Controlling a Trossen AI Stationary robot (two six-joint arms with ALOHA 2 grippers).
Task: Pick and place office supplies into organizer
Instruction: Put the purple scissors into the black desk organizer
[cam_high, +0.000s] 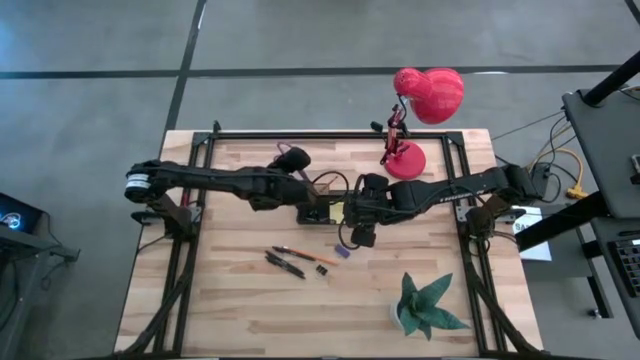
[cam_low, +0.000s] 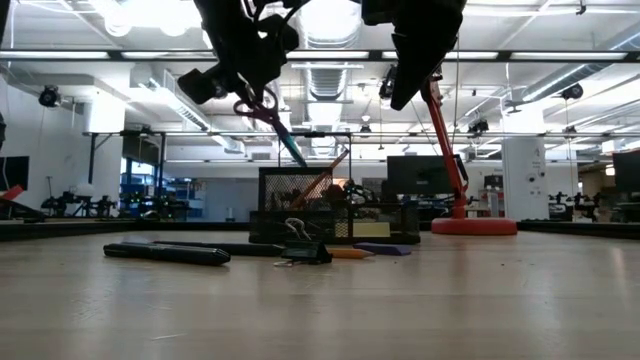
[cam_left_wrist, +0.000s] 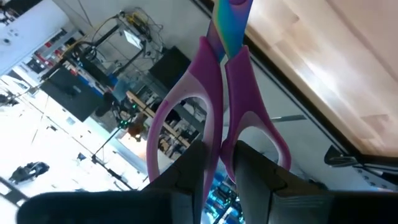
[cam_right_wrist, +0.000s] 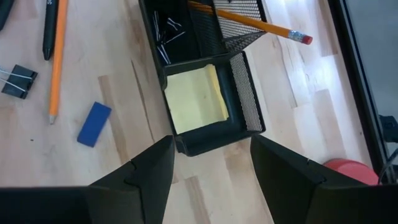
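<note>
My left gripper (cam_left_wrist: 221, 155) is shut on the purple-handled scissors (cam_low: 272, 118), held in the air above the black mesh organizer (cam_low: 335, 205). Their blades (cam_low: 293, 152) slant down toward it. My right gripper (cam_right_wrist: 211, 162) is open and hovers over the organizer's end compartment (cam_right_wrist: 239, 93), where the yellow sticky-note pad (cam_right_wrist: 196, 99) lies flat. An orange pencil with an eraser (cam_right_wrist: 249, 22) leans in the mesh cup, and black binder clips (cam_right_wrist: 165, 37) lie in another compartment. On the table rest dark pens (cam_high: 285, 262), an orange pencil (cam_high: 305, 255) and a binder clip (cam_high: 322, 270). My left gripper pinches the scissors at the purple handles (cam_left_wrist: 222, 134), where the inner bars of the two loops meet, one finger (cam_left_wrist: 189, 165) on each side. The scissors are lifted clear and tilted, with the blades pointing away from the fingers and down toward the organizer.
A blue eraser (cam_right_wrist: 94, 123) lies on the wood beside the organizer. The red desk lamp (cam_high: 410, 160) stands just behind the right arm near the far edge, and the green paper plant (cam_high: 425, 305) sits at the near right. Bare wood lies near the pens at the near left.
</note>
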